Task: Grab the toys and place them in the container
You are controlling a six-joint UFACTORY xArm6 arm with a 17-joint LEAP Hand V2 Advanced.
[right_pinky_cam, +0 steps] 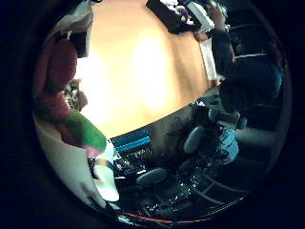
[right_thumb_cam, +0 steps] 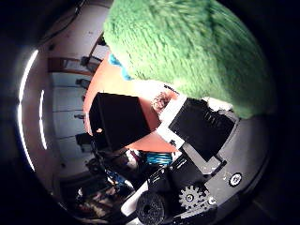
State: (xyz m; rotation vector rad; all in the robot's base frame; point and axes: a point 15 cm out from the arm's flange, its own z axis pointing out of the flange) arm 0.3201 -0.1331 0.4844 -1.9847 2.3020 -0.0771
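Note:
A plush toy with green fur (right_thumb_cam: 183, 47) fills much of the right thumb side palm view, close against my palm. In the right little finger side palm view the same toy shows red (right_pinky_cam: 57, 72), green and pink parts beside my white finger (right_pinky_cam: 84, 176). The right hand (right_thumb_cam: 202, 131) has its fingers curled against the toy and holds it above the wooden table (right_pinky_cam: 143, 67). A black box-like thing (right_thumb_cam: 120, 120) lies on an orange-brown surface below the toy. I cannot tell whether it is the container.
Dark objects (right_pinky_cam: 186, 14) lie at the table's far edge. The robot's base and dark gear (right_pinky_cam: 205, 143) stand beside the table's near edge. A blue bit (right_thumb_cam: 117, 64) shows at the toy's edge.

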